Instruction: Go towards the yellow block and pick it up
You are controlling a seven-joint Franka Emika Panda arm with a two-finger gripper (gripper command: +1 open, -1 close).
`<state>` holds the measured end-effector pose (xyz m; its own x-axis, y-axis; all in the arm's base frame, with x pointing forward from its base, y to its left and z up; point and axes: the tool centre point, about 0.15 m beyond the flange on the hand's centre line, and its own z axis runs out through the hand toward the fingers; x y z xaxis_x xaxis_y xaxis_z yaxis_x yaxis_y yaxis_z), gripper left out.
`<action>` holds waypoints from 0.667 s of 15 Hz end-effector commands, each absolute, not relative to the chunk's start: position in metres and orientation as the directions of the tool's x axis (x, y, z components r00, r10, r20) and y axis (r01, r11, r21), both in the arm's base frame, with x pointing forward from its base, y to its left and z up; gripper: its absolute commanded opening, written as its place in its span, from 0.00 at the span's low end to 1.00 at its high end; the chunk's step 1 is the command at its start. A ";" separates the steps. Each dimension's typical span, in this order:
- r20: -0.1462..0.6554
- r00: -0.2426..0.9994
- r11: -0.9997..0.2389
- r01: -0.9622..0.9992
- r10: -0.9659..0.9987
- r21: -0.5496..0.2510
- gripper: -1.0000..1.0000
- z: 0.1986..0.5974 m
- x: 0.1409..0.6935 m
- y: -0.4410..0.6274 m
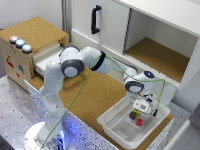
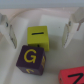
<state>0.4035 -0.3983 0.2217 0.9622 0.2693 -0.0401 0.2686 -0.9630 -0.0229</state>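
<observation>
Gripper point(image 2: 41, 31) hangs wide open w/ the yellow block point(image 2: 38, 36) centred between its fingers, inside the white bin point(image 1: 112, 126) on the desk. Drop straight down; maroon cube point(image 2: 30, 59) touches the block, so don't nudge it.

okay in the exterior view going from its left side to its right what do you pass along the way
Wooden box with the three buttons → its open drawer → robot's base column → white bin → gripper over the bin, by the open cabinet shelf.
</observation>
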 end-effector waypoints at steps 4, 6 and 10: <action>-0.075 0.969 -0.970 0.230 0.236 -0.077 0.00 0.212 0.419 -0.401; -0.053 0.974 -0.974 0.218 0.221 -0.064 0.00 0.223 0.417 -0.396; 0.040 0.981 -0.980 0.191 0.189 -0.052 0.00 0.270 0.410 -0.377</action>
